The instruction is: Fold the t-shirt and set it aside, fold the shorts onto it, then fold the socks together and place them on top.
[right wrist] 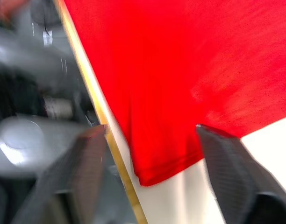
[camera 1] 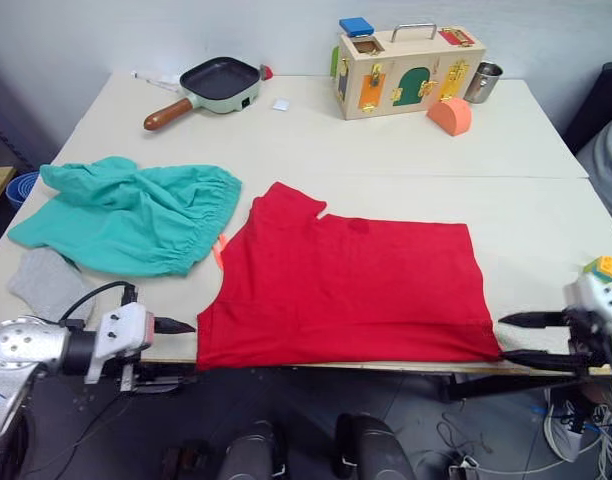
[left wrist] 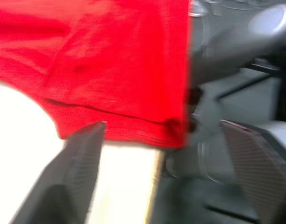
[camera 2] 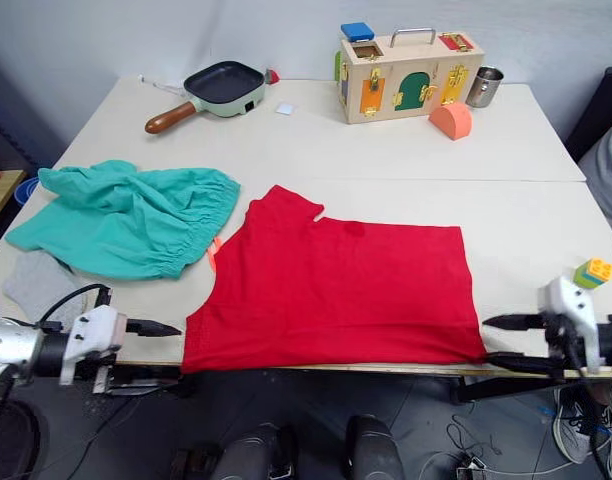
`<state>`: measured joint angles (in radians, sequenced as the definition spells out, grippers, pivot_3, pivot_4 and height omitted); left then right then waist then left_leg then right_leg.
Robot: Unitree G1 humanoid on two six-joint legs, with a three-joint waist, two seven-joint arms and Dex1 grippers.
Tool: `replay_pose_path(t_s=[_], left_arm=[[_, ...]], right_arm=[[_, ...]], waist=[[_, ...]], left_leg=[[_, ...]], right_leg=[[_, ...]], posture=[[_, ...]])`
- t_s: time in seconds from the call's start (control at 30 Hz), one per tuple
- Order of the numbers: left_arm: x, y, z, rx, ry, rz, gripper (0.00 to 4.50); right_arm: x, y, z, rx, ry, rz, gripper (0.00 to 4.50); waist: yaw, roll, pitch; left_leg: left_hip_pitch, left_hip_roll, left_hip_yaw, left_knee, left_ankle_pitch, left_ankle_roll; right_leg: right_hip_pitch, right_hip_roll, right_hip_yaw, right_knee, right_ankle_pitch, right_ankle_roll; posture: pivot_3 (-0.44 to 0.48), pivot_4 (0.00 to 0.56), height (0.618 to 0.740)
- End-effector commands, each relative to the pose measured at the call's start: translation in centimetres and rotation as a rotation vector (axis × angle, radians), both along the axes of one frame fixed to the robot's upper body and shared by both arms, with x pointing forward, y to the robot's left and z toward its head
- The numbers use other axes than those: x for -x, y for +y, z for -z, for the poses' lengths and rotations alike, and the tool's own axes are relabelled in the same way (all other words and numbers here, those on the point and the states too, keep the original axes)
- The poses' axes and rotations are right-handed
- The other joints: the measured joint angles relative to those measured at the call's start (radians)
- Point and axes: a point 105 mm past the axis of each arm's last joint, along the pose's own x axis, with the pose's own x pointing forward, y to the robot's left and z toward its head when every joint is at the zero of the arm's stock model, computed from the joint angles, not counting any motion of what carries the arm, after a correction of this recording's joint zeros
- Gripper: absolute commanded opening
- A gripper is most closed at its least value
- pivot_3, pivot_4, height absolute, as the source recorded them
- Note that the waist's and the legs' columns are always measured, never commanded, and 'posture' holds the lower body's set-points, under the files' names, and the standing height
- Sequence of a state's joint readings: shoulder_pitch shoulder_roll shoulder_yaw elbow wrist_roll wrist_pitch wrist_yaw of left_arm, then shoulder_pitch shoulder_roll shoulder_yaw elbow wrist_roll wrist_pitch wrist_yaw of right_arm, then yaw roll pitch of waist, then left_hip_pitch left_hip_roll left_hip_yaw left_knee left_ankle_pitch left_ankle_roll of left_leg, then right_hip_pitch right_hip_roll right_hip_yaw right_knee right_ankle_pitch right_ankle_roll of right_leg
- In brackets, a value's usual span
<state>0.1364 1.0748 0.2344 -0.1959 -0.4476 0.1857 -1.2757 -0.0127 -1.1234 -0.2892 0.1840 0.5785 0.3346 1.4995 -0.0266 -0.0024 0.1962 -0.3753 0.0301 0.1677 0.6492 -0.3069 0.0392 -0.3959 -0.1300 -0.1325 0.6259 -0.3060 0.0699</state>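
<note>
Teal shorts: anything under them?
The shorts lie on the table. A grey sock pokes out at their near edge, an orange drawstring beside the t-shirt. Anything further under is hidden.

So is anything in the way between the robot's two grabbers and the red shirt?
Nothing visible. The left gripper and right gripper are both open at the near corners of the t-shirt, with only bare table edge between them and the cloth.

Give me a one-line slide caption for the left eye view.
Both open grippers, left and right, flank the near corners of the flat red t-shirt; teal shorts wait beside it.
</note>
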Motion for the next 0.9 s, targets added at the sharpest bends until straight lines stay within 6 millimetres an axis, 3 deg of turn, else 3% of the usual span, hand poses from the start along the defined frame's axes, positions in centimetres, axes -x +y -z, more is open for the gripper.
replay_pose_path(t_s=[0.03,0.13,0.23,0.33,0.4,0.47,0.63,0.9], left_arm=[[-3.0,-0.5,-3.9,0.144,-0.05,-0.09,4.5],[-9.0,-1.8,-8.1,0.322,-0.238,-0.244,4.5],[-12.5,-4.1,-9.9,0.437,-0.202,-0.307,4.5],[-14.5,-5.6,-9.1,0.45,-0.101,-0.335,4.5],[-16.9,-5.9,-7.8,0.428,-0.074,-0.4,4.5],[-18.0,-6.0,-6.9,0.397,-0.049,-0.418,4.5],[-20.5,-6.0,-6.2,0.382,-0.045,-0.482,4.5],[-23.4,-5.9,-5.7,0.381,-0.093,-0.629,4.5]], right_arm=[[-2.1,-0.8,-2.3,-0.075,-0.027,0.097,4.47],[-5.4,-1.0,-3.3,-0.071,-0.131,0.147,4.47],[-8.7,-0.3,-3.6,-0.038,-0.239,0.171,4.47],[-11.7,0.0,-4.0,-0.02,-0.319,0.235,4.47],[-13.8,0.4,-3.6,0.006,-0.317,0.297,4.47],[-15.0,0.7,-3.4,0.028,-0.313,0.328,4.47],[-17.4,1.5,-3.9,-0.005,-0.294,0.437,4.47],[-19.2,1.1,-2.7,0.15,-0.282,0.579,4.47]], waist=[[0.0,0.002,0.001],[0.009,0.003,0.002],[0.01,-0.001,0.001],[-0.001,-0.001,0.001],[-0.004,-0.001,0.001],[-0.006,-0.001,0.001],[-0.004,-0.002,0.002],[-0.003,-0.002,0.002]], left_leg=[[0.0,0.0,0.0,0.001,0.0,0.0],[-0.001,-0.001,0.0,0.002,0.002,0.002],[-0.002,-0.002,0.001,0.002,0.005,0.0],[-0.004,-0.002,0.006,0.002,0.009,0.006],[-0.009,-0.001,0.007,0.003,0.009,0.007],[-0.019,0.0,0.009,0.007,0.009,0.007],[-0.029,0.002,0.007,0.015,0.009,0.007],[-0.029,0.0,0.007,0.019,0.011,0.012]], right_leg=[[0.0,0.0,0.0,0.0,0.0,0.0],[0.001,-0.001,0.0,-0.002,0.001,0.002],[0.001,0.0,0.0,0.001,0.003,0.005],[-0.002,0.003,0.0,0.003,0.003,0.005],[-0.006,0.006,0.0,0.003,0.003,0.006],[-0.016,0.014,-0.001,0.004,0.004,0.008],[-0.023,0.016,0.0,0.01,0.004,0.008],[-0.023,0.013,0.005,0.013,0.007,0.012]], posture=[[0.0,0.15,0.74],[0.0,0.15,0.74],[0.0,0.15,0.74],[0.0,0.15,0.74],[0.0,0.15,0.74],[0.0,0.15,0.74],[0.0,0.15,0.74],[0.0,0.15,0.74]])
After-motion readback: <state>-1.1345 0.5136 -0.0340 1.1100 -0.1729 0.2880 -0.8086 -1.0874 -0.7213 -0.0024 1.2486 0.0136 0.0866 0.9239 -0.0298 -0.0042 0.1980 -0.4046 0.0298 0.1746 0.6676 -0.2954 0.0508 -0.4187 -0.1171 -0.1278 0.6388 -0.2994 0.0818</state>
